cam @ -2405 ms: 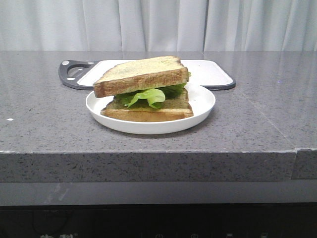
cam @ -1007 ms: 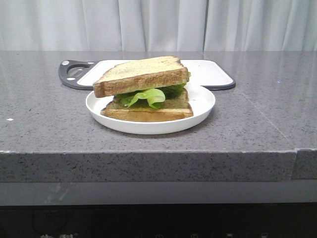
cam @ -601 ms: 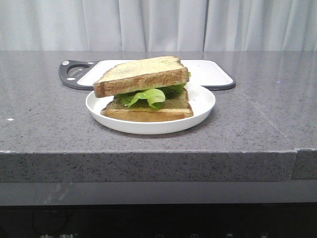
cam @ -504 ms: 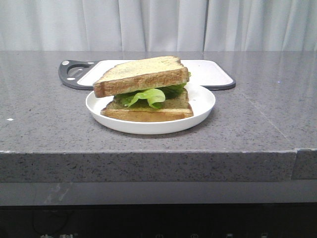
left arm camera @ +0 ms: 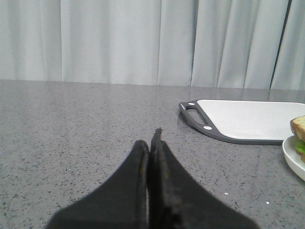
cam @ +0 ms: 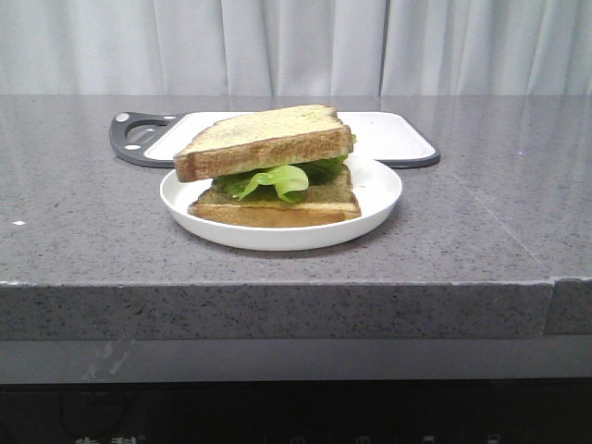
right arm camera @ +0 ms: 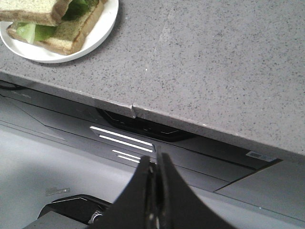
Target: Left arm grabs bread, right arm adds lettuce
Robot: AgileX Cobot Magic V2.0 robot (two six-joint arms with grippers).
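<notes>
The bread [cam: 264, 139], a toasted slice with a dark brown crust, lies tilted on top of the lettuce [cam: 277, 178]. The lettuce rests on a second, lighter-edged slice [cam: 277, 213] on the white plate [cam: 379, 190]. Neither gripper shows in the front view. My left gripper [left arm camera: 151, 138] is shut and empty, low over the counter, well to the left of the plate [left arm camera: 291, 152]. My right gripper [right arm camera: 155, 160] is shut and empty, out past the counter's front edge [right arm camera: 133, 107], with the plate [right arm camera: 102, 28] and bread [right arm camera: 33, 16] far from it.
A white cutting board with a dark grey rim [cam: 393, 139] lies right behind the plate; it also shows in the left wrist view [left arm camera: 248, 119]. Grey speckled counter surrounds the plate. White curtains hang at the back.
</notes>
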